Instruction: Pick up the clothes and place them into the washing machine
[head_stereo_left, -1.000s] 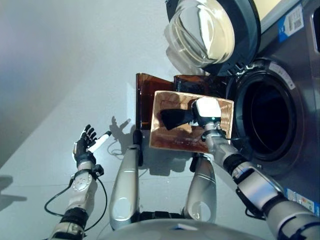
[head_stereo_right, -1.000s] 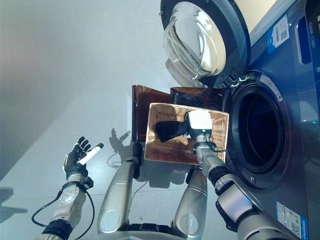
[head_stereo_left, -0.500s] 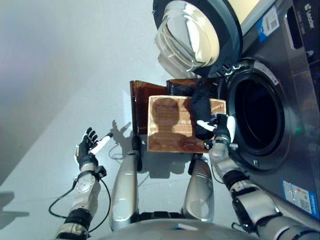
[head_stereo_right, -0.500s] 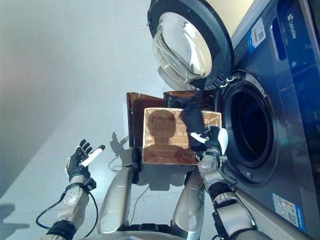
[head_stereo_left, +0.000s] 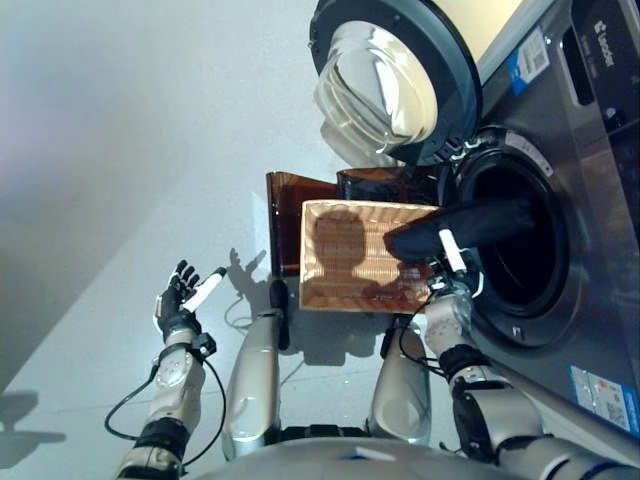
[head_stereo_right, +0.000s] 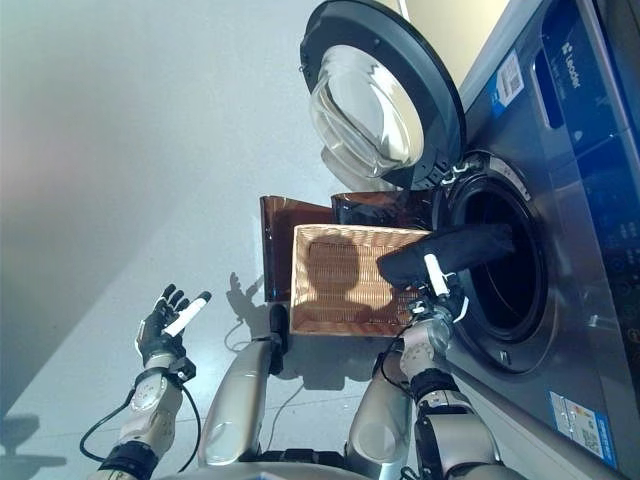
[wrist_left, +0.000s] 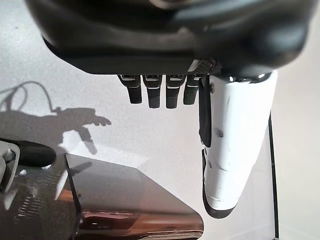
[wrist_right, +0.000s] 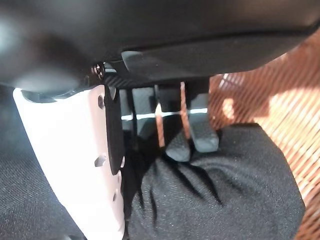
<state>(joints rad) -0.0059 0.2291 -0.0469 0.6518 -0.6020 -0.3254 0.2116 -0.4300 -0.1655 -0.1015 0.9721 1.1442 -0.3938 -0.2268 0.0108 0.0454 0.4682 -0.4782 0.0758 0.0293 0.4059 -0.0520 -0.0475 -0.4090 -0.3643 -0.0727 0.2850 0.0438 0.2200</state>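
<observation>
Garment (head_stereo_left: 462, 228), dark, pinched in right hand (head_stereo_left: 452, 283), stretches from wicker basket (head_stereo_left: 345, 260) into washer (head_stereo_left: 560, 200) drum mouth w/ door (head_stereo_left: 385, 80) open, so roughly halfway: release + pushing in remain; left hand (head_stereo_left: 178, 298) open, idle, well off washer.

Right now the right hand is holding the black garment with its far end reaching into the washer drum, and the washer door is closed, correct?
Not quite: the washer door is open, swung up clear of the drum opening, as the left eye view shows. The rest holds: the right hand grips the black garment, whose far end reaches into the drum.
</observation>
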